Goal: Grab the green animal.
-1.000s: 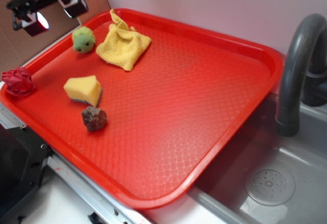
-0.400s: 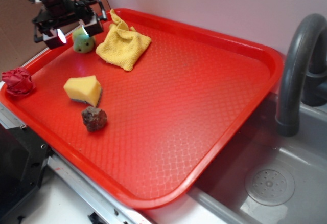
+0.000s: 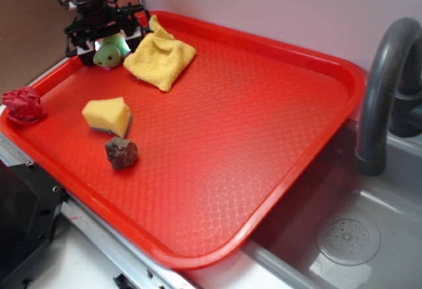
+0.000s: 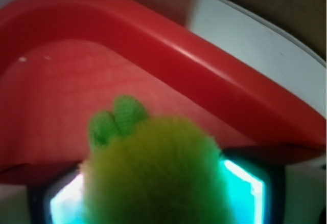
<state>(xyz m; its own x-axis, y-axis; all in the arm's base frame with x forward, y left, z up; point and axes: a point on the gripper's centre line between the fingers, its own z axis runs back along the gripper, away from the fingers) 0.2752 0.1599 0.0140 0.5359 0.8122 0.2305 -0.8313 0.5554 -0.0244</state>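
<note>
The green animal (image 3: 107,55) sits on the red tray (image 3: 264,144), in its far left corner, just inside the rim. In the exterior view only its lower round half shows; the gripper (image 3: 105,43) hangs right over it and hides the top. In the wrist view the animal (image 4: 153,178) fills the lower middle, a fuzzy yellow-green mass with two small brighter green nubs on its upper left, and the tray's curved corner rim (image 4: 214,86) runs behind it.

The fingers stand apart, one on each side of the animal. In the wrist view a lit, teal-white pad (image 4: 244,183) shows just right of the fur and another at its lower left, both very close to it; whether either presses the fur cannot be told. The jaws are spread about as wide as the toy, not clamped on it.

Just right of the animal, along the far edge, lies a crumpled yellow cloth (image 3: 160,58); the gripper's right finger is close beside its near corner. Nearer the front, in the left part of the tray, rests a yellow sponge (image 3: 107,115), well apart from the animal. Just in front of the sponge is a small brown lump (image 3: 122,152). A red crumpled thing (image 3: 23,104) sits on the tray's left rim. Right of the tray a grey faucet (image 3: 386,84) arches over a grey sink (image 3: 349,236).
</note>
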